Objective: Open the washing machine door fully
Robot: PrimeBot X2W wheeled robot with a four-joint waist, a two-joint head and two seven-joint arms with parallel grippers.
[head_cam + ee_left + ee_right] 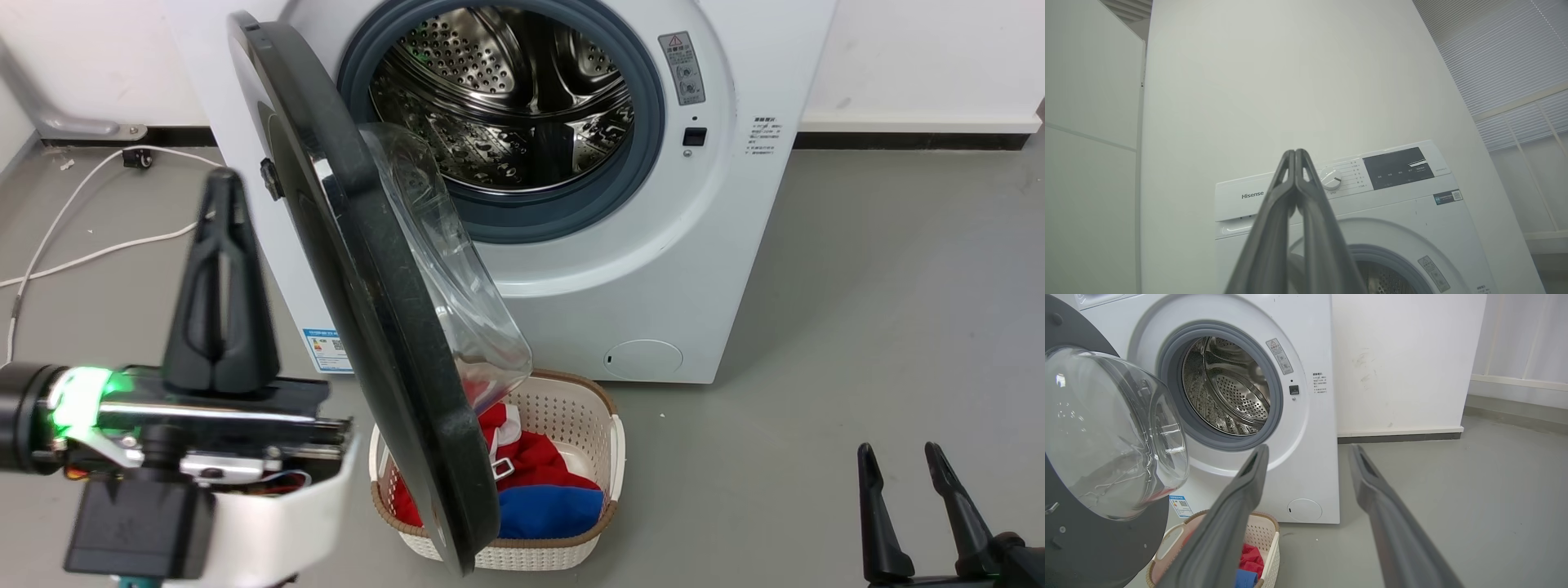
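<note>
The white washing machine (653, 269) stands against the wall, its steel drum (506, 98) exposed. The washing machine door (367, 269), a black disc with a clear glass bowl, is swung out on its left hinge and points edge-on toward me. My left gripper (222, 175) is shut on nothing, raised to the left of the door's outer face. In the left wrist view, the left gripper (1294, 152) points at the machine's control panel (1400, 212). My right gripper (896, 449) is open, low at the right and far from the door. The right wrist view shows the right gripper (1309, 448), the door (1086, 547) and the machine (1306, 465).
A white woven basket (571, 408) with red and blue laundry sits on the floor under the door's lower edge. A white cable (73, 261) lies on the floor at the left. Grey floor (882, 310) stretches to the machine's right.
</note>
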